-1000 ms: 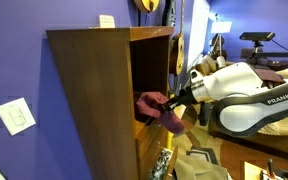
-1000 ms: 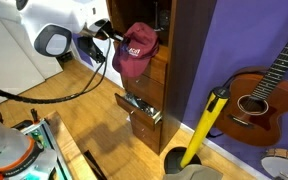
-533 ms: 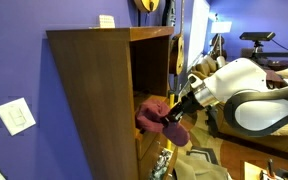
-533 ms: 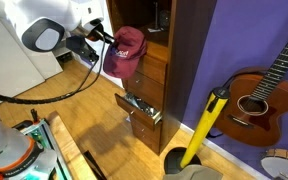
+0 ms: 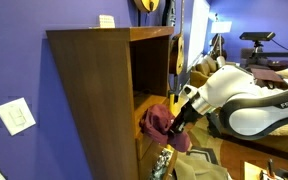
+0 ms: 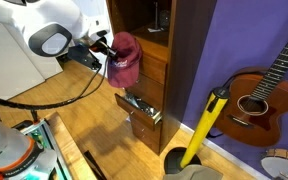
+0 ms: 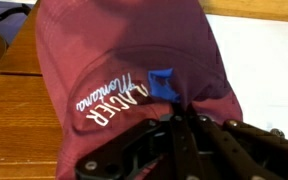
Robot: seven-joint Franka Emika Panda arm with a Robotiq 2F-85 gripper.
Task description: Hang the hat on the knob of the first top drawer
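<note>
A lower drawer of the tall cabinet stood pulled out, below the claw and a little past it. It held a jumble of small items too blurred to name. Above the claw's height, the cabinet's open upper compartment held something pale that could not be made out. The claw was clamped on the hat, which hung from its fingertips on the cabinet side. The hat hung just in front of the first top drawer. Whether the cloth touched the knob could not be told, since the hat hid it in both exterior views. Only the wrist view showed the grip itself. There the black fingers met at a small blue tag on the maroon crown, whose white stitching began with a script word like "Montana". The block letters beside it read "LACIER". An exterior view showed the acoustic guitar and a yellow pole, both well beyond the claw, past the cabinet. Another gave the letters "FRANKA" on the white arm behind the claw, cut off at the frame edge. It also showed a white wall plate on the purple wall on the far side of the cabinet.
</note>
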